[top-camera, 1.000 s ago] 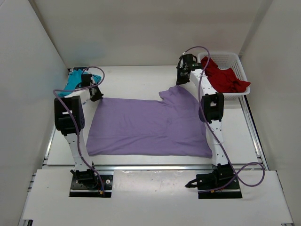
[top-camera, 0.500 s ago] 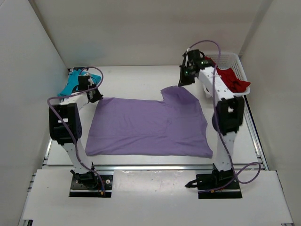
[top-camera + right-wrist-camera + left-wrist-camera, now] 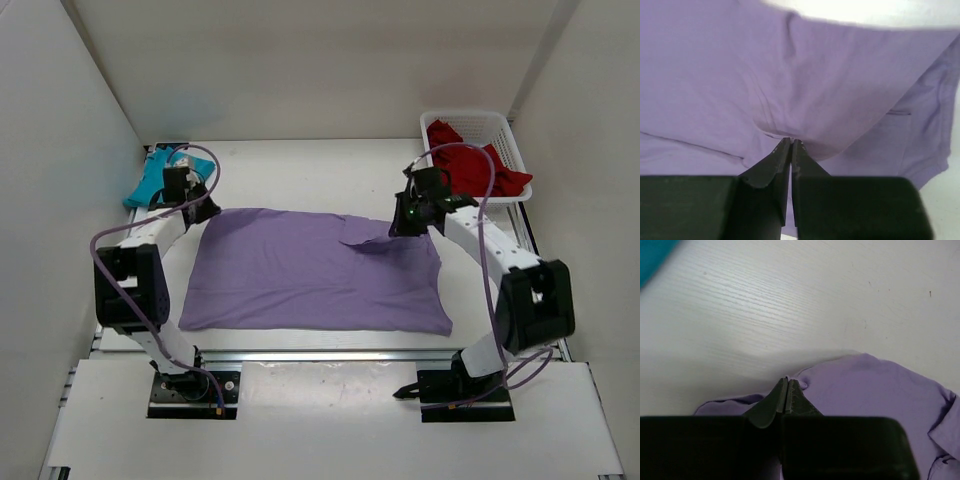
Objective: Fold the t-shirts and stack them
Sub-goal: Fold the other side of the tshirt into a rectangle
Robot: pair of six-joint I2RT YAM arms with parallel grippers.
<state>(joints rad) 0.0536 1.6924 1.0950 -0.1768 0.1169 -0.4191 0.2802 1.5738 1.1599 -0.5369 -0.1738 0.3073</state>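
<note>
The light purple t-shirt (image 3: 300, 275) lies spread across the table. My left gripper (image 3: 205, 208) is shut on its far left corner, pinching a fold of purple cloth (image 3: 805, 385) at the fingertips. My right gripper (image 3: 398, 228) is shut on the far right part of the purple shirt (image 3: 790, 90), which it has drawn inward over the body. The teal-blue t-shirt (image 3: 152, 178) lies bunched at the far left. The red t-shirt (image 3: 470, 165) is heaped in the white mesh basket (image 3: 505, 135).
The basket stands at the far right corner by the wall. White walls close the table on the left, right and back. A metal rail (image 3: 320, 352) runs along the near edge, in front of the arm bases.
My right gripper has come toward the near side and higher, carrying the shirt's far right flap inward onto the body. My left gripper has stayed at the far left corner.
</note>
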